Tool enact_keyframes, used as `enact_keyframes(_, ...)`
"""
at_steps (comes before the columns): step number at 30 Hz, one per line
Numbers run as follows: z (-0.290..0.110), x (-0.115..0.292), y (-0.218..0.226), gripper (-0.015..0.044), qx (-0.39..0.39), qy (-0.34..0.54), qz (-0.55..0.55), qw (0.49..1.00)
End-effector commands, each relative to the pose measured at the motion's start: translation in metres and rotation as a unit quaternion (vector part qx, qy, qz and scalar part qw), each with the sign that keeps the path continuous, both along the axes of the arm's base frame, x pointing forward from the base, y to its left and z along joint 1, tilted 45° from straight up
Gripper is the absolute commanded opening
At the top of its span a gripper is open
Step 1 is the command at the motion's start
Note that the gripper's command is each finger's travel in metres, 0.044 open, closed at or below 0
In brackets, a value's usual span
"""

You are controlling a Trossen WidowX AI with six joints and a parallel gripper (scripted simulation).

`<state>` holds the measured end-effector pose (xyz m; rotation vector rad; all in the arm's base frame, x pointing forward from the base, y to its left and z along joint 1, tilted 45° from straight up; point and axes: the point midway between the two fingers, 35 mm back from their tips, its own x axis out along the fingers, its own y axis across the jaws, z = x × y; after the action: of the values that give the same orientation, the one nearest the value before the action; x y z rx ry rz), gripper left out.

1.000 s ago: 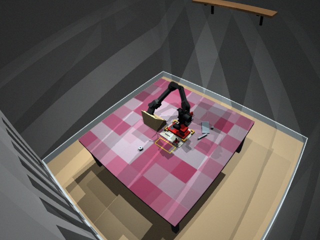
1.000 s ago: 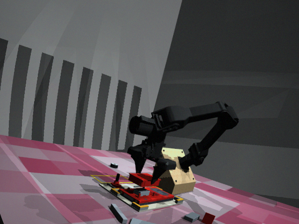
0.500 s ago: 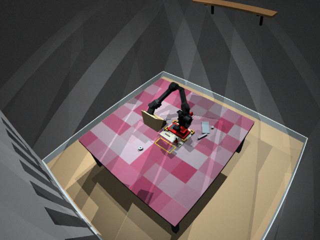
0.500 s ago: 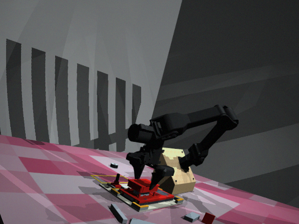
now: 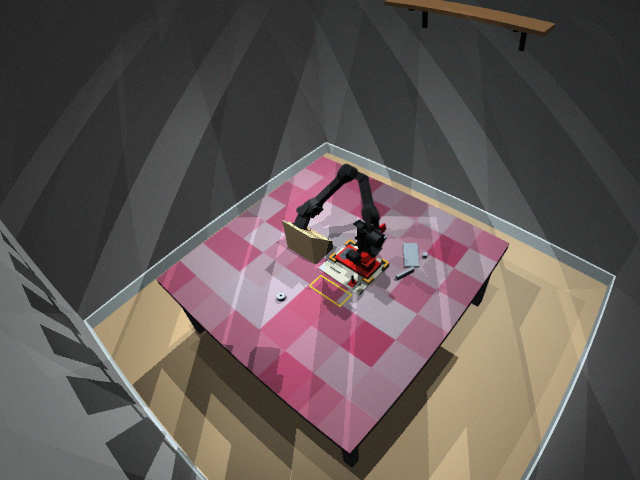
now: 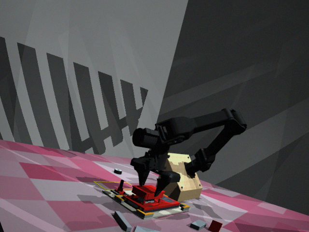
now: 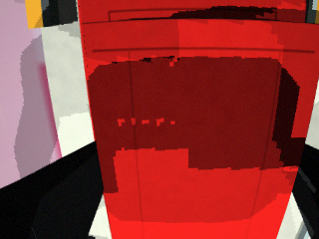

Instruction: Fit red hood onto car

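Observation:
The red hood (image 5: 362, 254) (image 6: 145, 190) (image 7: 193, 126) is between the fingers of my gripper (image 5: 361, 252) (image 6: 150, 189) (image 7: 179, 206), which is shut on its two sides. The hood is right over the red car chassis (image 5: 372, 268) (image 6: 167, 202), which sits in the jig (image 5: 329, 268) (image 6: 149, 214) (image 7: 32, 2) with orange corners. It is low over the deck and covers the engine. I cannot tell whether it touches the deck. The pegs and corner holes are hidden under the hood. In the wrist view the hood fills most of the frame, lined up between the jig's corners.
A tan wooden wedge (image 5: 307, 242) (image 6: 186, 180) stands just behind the jig. A yellow outlined rectangle (image 5: 324, 296) (image 6: 109, 181) lies beside it. A black lever (image 5: 353, 280) (image 6: 120, 185) stands on the jig's end. A grey ring (image 5: 279, 296) (image 6: 118, 171), a grey plate (image 5: 411, 254) and a grey bar (image 5: 404, 273) (image 6: 122, 221) lie around.

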<state>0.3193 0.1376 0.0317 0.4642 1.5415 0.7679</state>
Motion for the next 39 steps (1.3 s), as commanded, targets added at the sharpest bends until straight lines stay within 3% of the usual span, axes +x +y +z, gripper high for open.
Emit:
enact_keyframes(1,0.0005,0.0005,-0.0001,0.0,0.001,0.001,-0.002,1.0)
enact_keyframes(39,-0.009,-0.001,0.0095,0.0,0.002,0.001,-0.003,1.0)
